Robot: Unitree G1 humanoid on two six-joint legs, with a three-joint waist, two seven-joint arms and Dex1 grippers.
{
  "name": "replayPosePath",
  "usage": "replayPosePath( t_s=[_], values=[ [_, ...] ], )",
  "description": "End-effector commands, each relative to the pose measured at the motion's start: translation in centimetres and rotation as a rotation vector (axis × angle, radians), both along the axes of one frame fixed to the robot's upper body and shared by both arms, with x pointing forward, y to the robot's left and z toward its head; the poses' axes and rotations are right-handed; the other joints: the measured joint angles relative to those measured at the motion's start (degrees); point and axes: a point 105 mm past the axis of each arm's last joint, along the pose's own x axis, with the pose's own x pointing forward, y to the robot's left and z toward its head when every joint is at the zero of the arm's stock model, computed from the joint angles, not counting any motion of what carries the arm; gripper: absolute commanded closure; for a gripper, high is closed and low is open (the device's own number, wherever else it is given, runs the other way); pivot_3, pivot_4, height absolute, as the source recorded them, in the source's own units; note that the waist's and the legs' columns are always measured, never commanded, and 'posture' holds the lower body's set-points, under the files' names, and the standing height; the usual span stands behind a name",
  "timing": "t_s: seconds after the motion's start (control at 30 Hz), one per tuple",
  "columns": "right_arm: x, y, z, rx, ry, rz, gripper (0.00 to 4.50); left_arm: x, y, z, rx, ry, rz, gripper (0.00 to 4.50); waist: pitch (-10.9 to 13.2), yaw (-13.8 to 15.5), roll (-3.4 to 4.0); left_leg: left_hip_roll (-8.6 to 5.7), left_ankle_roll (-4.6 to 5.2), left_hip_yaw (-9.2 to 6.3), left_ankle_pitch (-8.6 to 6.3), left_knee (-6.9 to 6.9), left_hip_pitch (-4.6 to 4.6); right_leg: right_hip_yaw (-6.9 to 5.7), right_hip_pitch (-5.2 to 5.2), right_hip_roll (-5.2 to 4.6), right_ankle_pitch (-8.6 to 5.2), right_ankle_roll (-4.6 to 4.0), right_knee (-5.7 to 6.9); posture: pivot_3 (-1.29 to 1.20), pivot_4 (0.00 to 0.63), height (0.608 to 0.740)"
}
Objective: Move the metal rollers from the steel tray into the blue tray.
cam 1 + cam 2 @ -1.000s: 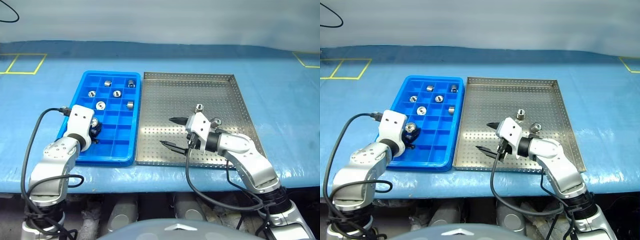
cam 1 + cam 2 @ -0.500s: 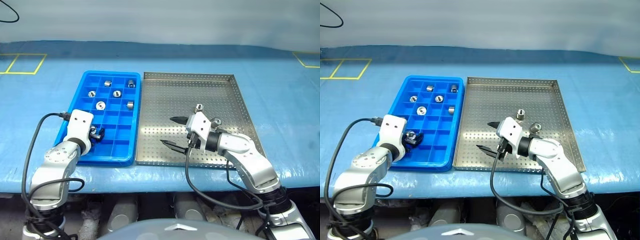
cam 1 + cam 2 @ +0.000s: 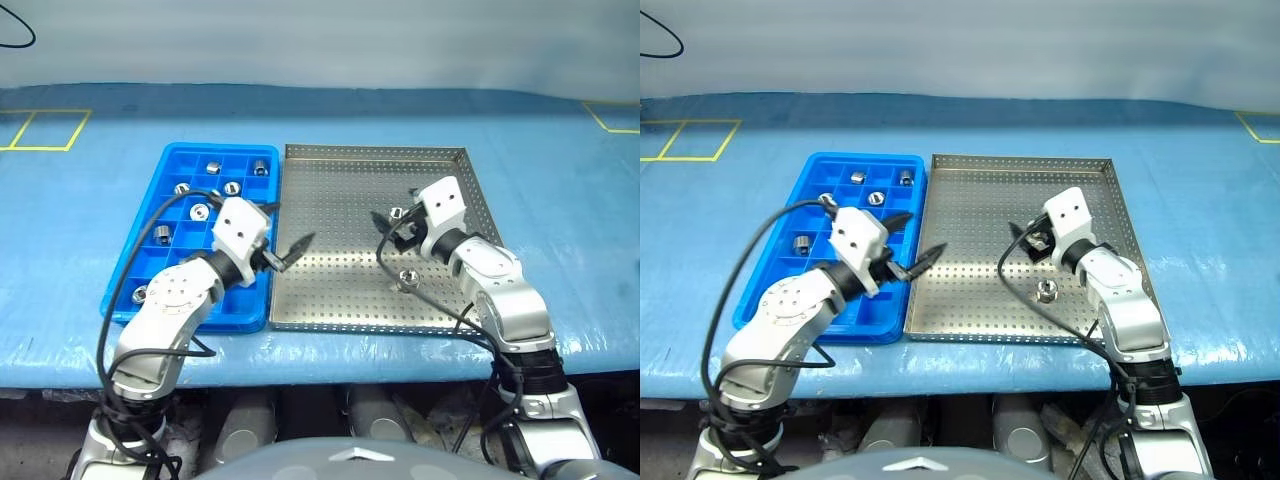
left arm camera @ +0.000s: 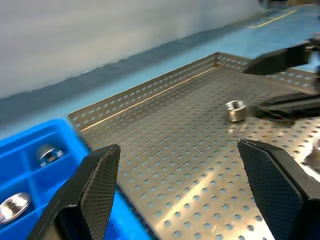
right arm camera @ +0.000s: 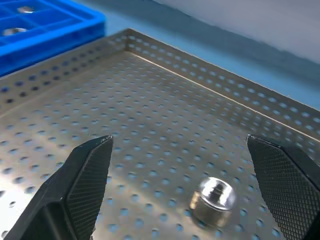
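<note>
Right tool (image 5: 190, 165) open astride a roller (image 5: 212, 196); left tool (image 4: 175, 192) open, empty; judged best: lower squarely before closing.

No readable text, label, brand, number or sign is showing on anything in these views.

Silver-grey jointed arms, white wrist housings, looping black cables, black cross-hatched jaws.
</note>
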Motion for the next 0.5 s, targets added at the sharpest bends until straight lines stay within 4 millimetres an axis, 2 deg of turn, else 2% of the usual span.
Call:
replayPosePath(
  t_s=[0.03, 0.23, 0.5],
  values=[
    [-0.2, -0.8, 0.2, -0.015, 0.004, -0.043, 0.0, -0.9, -1.4, 0.4, 0.021, -0.047, -0.12, 0.43, 0.01, -0.2, 0.01, 0.0, 0.03, 0.0, -0.01, -0.01, -0.02, 0.0, -0.02, 0.0, -0.01, 0.0, 0.0, -0.14, 0.15, 0.74],
    [-0.2, -0.8, 0.1, 0.045, 0.012, -0.034, 0.0, -0.4, -1.1, -0.3, 0.037, -0.029, -0.108, 0.43, 0.02, -0.95, 0.04, -0.01, 0.15, -0.04, -0.08, 0.0, -0.04, 0.09, -0.02, -0.02, -0.1, 0.17, -0.04, -0.16, 0.15, 0.74],
    [2.1, 0.4, -0.9, 0.121, 0.053, 0.001, 0.0, -0.4, -1.0, -0.9, 0.041, -0.013, -0.106, 0.43, 0.03, -2.54, 0.06, 0.0, 0.17, -0.02, -0.07, 0.04, 0.02, 0.13, 0.03, 0.01, -0.09, 0.37, -0.04, -0.16, 0.15, 0.74]
  ],
)
